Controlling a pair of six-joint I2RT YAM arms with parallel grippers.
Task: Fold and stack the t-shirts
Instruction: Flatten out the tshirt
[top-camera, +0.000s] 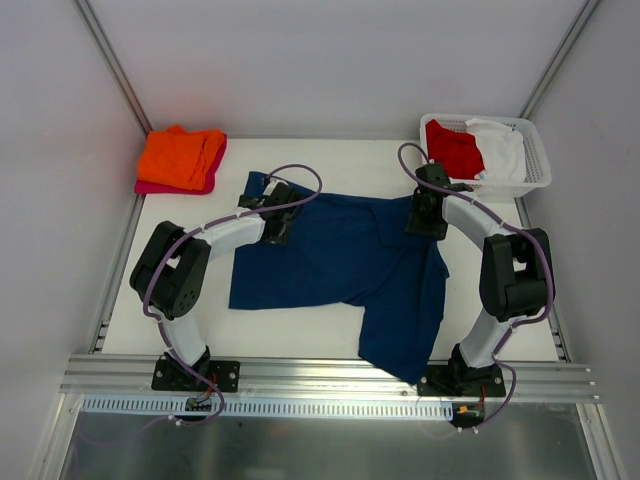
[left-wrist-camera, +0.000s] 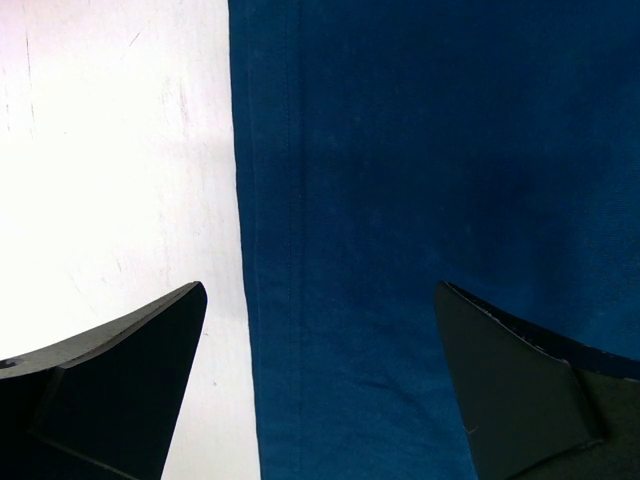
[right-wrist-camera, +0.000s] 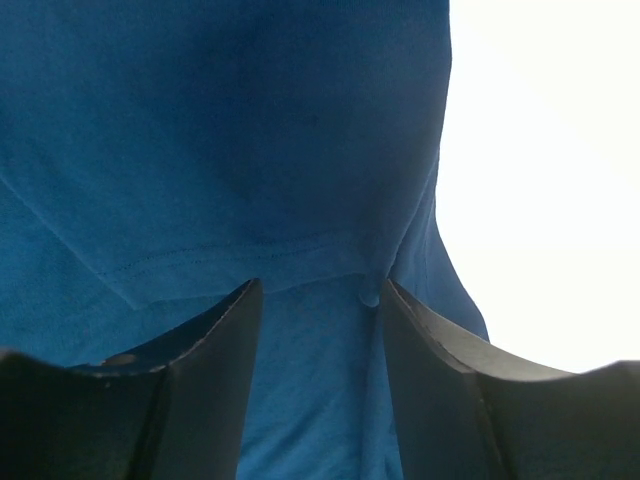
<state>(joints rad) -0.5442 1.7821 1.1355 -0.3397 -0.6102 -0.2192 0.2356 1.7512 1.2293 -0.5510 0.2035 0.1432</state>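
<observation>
A navy blue t-shirt (top-camera: 340, 260) lies spread on the white table (top-camera: 300, 335), its right part reaching down to the near edge. My left gripper (top-camera: 279, 233) hovers over the shirt's upper left edge. In the left wrist view it (left-wrist-camera: 320, 287) is wide open, and the stitched hem (left-wrist-camera: 270, 250) runs between its fingers. My right gripper (top-camera: 426, 230) is at the shirt's upper right corner. In the right wrist view its jaws (right-wrist-camera: 320, 283) stand apart astride a fold of the blue cloth (right-wrist-camera: 200, 120), with cloth filling the gap.
An orange t-shirt (top-camera: 182, 155) lies folded on a magenta-pink one (top-camera: 205, 186) at the back left. A white lattice basket (top-camera: 537, 170) at the back right holds a red t-shirt (top-camera: 452, 148) and a white one (top-camera: 500, 150). Walls close in on both sides.
</observation>
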